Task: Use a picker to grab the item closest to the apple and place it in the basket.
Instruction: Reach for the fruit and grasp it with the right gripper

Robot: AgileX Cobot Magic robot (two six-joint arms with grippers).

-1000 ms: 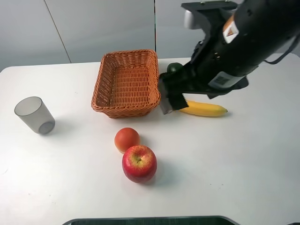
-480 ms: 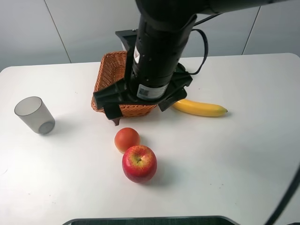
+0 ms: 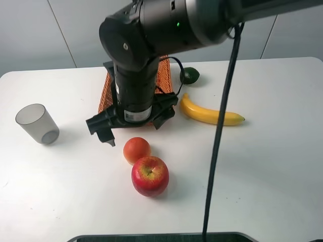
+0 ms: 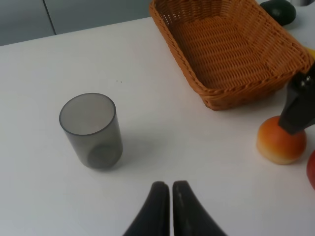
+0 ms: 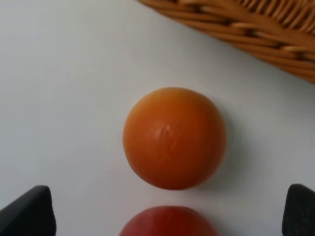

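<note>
A red apple (image 3: pixel 150 175) lies on the white table with an orange (image 3: pixel 137 149) touching or nearly touching its far side. The wicker basket (image 3: pixel 105 89) stands behind them, mostly hidden by my right arm. My right gripper (image 3: pixel 133 132) hovers open just above the orange. In the right wrist view the orange (image 5: pixel 174 137) sits between its two dark fingertips (image 5: pixel 27 211), with the apple's top (image 5: pixel 170 223) and the basket rim (image 5: pixel 246 29) at the edges. My left gripper (image 4: pixel 171 206) is shut and empty, well above the table near the cup; it sees the orange (image 4: pixel 281 140) and the basket (image 4: pixel 206 91).
A grey translucent cup (image 3: pixel 37 123) stands at the left, also in the left wrist view (image 4: pixel 92 130). A banana (image 3: pixel 207 113) and a dark green fruit (image 3: pixel 190 75) lie right of the basket. A black cable (image 3: pixel 217 146) hangs down across the table.
My right arm swung from beside the banana leftward across the basket and now hangs over the orange. The fruit, basket and cup have not moved.
</note>
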